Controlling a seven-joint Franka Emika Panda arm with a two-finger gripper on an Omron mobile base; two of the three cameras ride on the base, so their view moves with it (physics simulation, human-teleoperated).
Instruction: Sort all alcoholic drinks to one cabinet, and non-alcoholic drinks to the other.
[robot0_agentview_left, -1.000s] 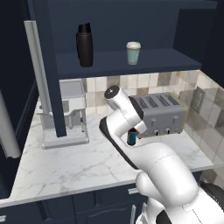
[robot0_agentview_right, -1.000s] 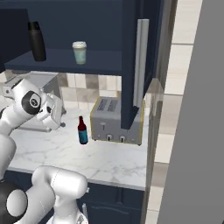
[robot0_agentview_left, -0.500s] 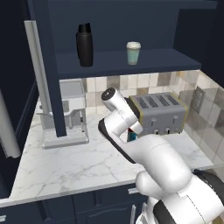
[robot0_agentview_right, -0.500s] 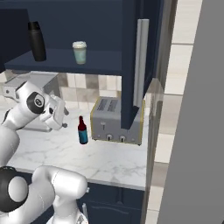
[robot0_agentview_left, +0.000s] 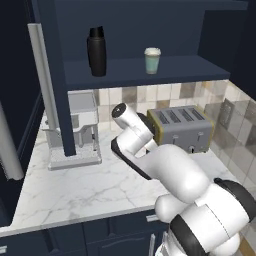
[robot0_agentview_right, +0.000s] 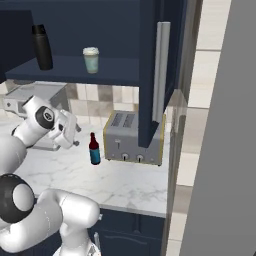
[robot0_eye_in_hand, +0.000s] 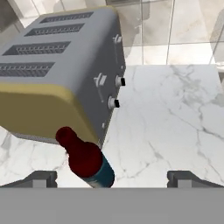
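So the flask (robot0_agentview_left: 96, 51) and the cup (robot0_agentview_left: 152, 60) are already up on the wide cabinet shelf (robot0_agentview_left: 185, 67), meaning the soft drinks look sorted. Now it's the booze's turn: the red-brown bottle (robot0_agentview_right: 94, 149) stands upright on the worktop (robot0_agentview_right: 125, 180), just beside the toaster (robot0_agentview_right: 131, 138). The end effector (robot0_eye_in_hand: 111, 178) hovers to the left of it with its fingers spread wide, holding nothing (bottle sits between the tips in the hand view, a bit off to one side). Next move, I'd guess: drop lower, centre on the bottle's body, then squeeze without knocking it into the toaster.
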